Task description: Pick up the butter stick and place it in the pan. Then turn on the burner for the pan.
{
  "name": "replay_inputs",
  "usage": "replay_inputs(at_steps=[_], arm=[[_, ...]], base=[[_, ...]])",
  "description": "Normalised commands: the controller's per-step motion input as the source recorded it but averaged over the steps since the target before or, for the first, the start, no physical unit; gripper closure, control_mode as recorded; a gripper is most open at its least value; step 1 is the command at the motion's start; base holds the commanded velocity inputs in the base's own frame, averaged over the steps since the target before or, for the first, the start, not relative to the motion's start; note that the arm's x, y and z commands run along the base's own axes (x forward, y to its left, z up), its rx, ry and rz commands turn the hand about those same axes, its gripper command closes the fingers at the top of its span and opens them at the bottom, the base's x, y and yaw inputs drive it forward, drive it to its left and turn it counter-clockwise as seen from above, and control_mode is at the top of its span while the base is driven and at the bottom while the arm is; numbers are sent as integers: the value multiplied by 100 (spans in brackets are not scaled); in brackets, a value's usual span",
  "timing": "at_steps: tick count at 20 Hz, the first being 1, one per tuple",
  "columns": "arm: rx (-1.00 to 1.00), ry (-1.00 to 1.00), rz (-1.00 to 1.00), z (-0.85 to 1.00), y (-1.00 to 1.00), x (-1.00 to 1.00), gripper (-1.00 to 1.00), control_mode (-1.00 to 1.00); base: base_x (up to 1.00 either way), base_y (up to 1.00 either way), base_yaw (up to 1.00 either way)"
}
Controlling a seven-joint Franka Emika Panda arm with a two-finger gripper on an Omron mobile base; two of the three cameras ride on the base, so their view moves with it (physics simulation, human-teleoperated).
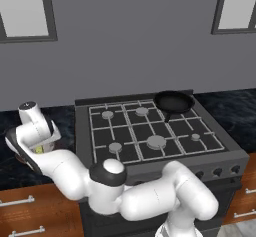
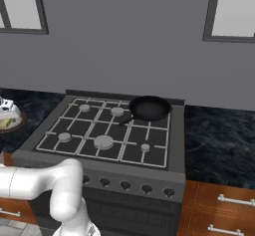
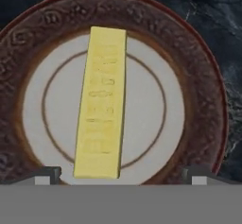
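Butter stick (image 3: 101, 104) lying on plate (image 3: 198, 95), claw (image 3: 120, 173) open above

Home kitchen: gas stove (image 1: 150, 131) with burner grates, dark marble counter (image 2: 219, 135), wooden drawers (image 2: 224, 210), windows (image 1: 25, 8).

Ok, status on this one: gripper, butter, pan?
Gripper open above butter stick. Butter flat on plate, untouched. Pan empty on rear burner. Nothing in the way.

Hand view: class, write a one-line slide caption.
Open pincer poised over the butter lying on a brown-rimmed plate.
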Motion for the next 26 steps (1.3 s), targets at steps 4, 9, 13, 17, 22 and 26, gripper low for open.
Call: replay_inputs(at_steps=[4, 9, 13, 17, 22, 26], arm=[[5, 0, 6, -14, 34, 29, -100, -100], [2, 4, 4, -26, 35, 19, 100, -100], [0, 8, 0, -39, 28, 1, 100, -100], [4, -1, 0, 4, 2, -9, 100, -100], [16, -16, -10, 43, -59, -34, 100, -100], [19, -18, -17, 29, -93, -38, 100, -100]], base=[[0, 0, 0], [0, 0, 0], [0, 0, 0], [0, 0, 0], [0, 0, 0], [0, 0, 0]])
